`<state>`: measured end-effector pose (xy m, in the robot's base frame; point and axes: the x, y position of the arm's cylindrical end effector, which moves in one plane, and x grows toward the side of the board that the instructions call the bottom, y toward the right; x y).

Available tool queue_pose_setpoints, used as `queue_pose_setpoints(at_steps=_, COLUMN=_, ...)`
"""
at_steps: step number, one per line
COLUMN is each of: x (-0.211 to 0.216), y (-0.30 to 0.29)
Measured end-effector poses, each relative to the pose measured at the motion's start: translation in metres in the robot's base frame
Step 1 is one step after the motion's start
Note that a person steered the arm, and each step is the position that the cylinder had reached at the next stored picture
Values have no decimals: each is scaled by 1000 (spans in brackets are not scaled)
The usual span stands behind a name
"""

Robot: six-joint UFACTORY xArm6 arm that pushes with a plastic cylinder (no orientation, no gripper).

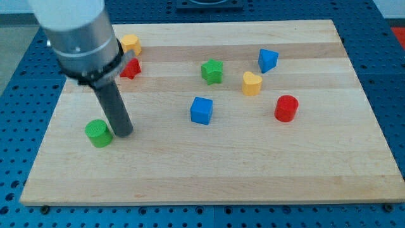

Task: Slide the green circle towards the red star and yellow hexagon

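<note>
The green circle [98,133] lies near the board's left edge, low in the view. My tip [124,132] rests on the board just to its right, almost touching it. The red star [131,68] and the yellow hexagon [130,44] sit close together at the view's upper left, partly hidden behind the arm's grey body. The rod rises from the tip up and to the left.
A green star [212,71], a blue triangle [267,60], a yellow heart [252,83], a red cylinder [286,108] and a blue cube [201,110] lie across the middle and right of the wooden board [209,177].
</note>
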<state>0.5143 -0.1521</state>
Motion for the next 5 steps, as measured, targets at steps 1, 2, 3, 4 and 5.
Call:
queue_pose_setpoints(at_steps=1, x=43, y=10)
queue_pose_setpoints(at_steps=2, x=59, y=-41)
queue_pose_setpoints(at_steps=3, x=46, y=-49)
queue_pose_setpoints(at_steps=4, x=22, y=-49)
queue_pose_setpoints(at_steps=5, x=5, y=-49)
